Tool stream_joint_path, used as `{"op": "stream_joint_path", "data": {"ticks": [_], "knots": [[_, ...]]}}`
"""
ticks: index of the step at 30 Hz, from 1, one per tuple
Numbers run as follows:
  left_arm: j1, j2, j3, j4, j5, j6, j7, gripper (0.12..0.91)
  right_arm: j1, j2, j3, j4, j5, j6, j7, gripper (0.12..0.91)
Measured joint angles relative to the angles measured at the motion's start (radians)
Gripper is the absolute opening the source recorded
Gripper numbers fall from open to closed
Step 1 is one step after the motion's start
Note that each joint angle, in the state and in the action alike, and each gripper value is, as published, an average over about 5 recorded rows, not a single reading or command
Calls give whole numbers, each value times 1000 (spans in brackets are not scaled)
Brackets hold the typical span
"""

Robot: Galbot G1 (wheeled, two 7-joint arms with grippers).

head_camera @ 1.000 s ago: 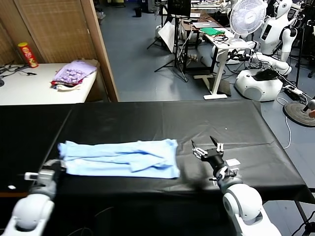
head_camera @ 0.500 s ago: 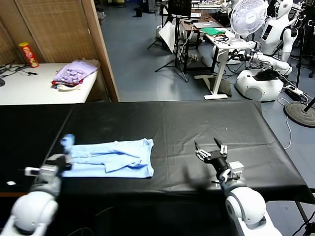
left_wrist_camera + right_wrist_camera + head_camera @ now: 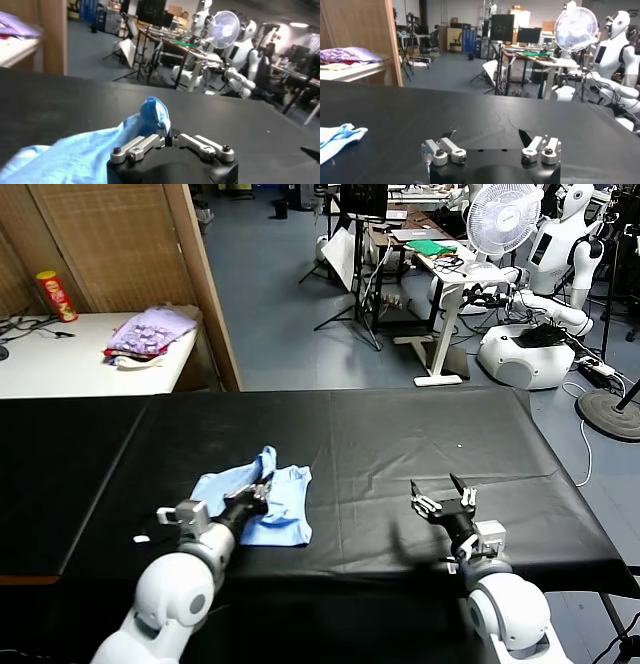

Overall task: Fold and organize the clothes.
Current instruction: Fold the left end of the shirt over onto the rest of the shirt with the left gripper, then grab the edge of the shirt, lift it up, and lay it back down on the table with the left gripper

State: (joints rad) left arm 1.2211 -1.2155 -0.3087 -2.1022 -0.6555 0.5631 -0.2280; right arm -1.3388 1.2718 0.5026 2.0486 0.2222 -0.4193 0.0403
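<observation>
The pale blue T-shirt (image 3: 285, 502) lies bunched and doubled over on the black table (image 3: 420, 434), left of centre near the front. My left gripper (image 3: 262, 489) is shut on a raised fold of it. In the left wrist view that fold (image 3: 155, 114) stands up from the pinched fingertips of the gripper (image 3: 167, 137), and the rest of the shirt (image 3: 70, 155) trails away over the cloth. My right gripper (image 3: 445, 502) hovers open above bare table to the right, well apart from the shirt. The right wrist view shows that gripper (image 3: 487, 136) empty, with the shirt's end (image 3: 337, 137) far off.
A lilac heap of cloth (image 3: 150, 332) and a red can (image 3: 57, 294) sit on the white table beyond the black one. A wooden partition (image 3: 205, 284) stands behind. The black table's front edge (image 3: 380, 569) is close to both arms. A fan (image 3: 505, 219) and other robots stand past the table.
My left gripper has carried the shirt's left end to the right, over the rest, so the shirt is now a short bunch. The right gripper drifted slightly right and stayed open.
</observation>
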Motion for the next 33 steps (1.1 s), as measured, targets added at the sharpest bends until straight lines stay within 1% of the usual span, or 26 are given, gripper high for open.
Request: {"op": "stream_joint_path", "data": {"ticks": [5, 7, 9, 10, 13, 14, 17, 18, 20, 23, 26, 29, 33], "knots": [[5, -22, 20, 10, 32, -7, 12, 157, 8, 2, -13, -6, -5, 0, -2, 798], [9, -29, 22, 11, 45, -15, 22, 196, 12, 2, -21, -7, -7, -1, -4, 798], [13, -33, 23, 10, 51, -21, 31, 268, 16, 3, -29, -10, -9, -2, -6, 798], [17, -34, 22, 8, 50, -23, 34, 317, 19, 3, -34, -12, -10, -2, -7, 798], [26, -31, 12, -3, 41, -32, 37, 468, 29, 3, -48, -23, -11, -3, -8, 798], [30, -27, 4, -6, 39, -39, 36, 535, 33, 3, -53, -27, -11, -2, -8, 798], [41, 0, -30, -7, 21, -69, 35, 690, 46, 3, -66, -40, -9, -2, -9, 798], [45, 12, -47, -3, 6, -76, 35, 731, 50, 3, -70, -43, -9, -2, -9, 798], [54, 40, -92, 13, -44, -82, 37, 781, 56, 4, -77, -50, -7, -1, -10, 798], [65, 74, -176, 50, -120, -90, 49, 796, 62, 2, -84, -58, -6, 0, -11, 798], [72, 86, -242, 92, -172, -101, 62, 798, 66, -2, -86, -61, -3, 0, -12, 798], [79, 82, -277, 133, -212, -109, 64, 798, 68, -9, -86, -63, 0, 0, -12, 798], [93, 68, -297, 177, -273, -112, 60, 798, 70, -13, -86, -67, 2, 1, -13, 798]]}}
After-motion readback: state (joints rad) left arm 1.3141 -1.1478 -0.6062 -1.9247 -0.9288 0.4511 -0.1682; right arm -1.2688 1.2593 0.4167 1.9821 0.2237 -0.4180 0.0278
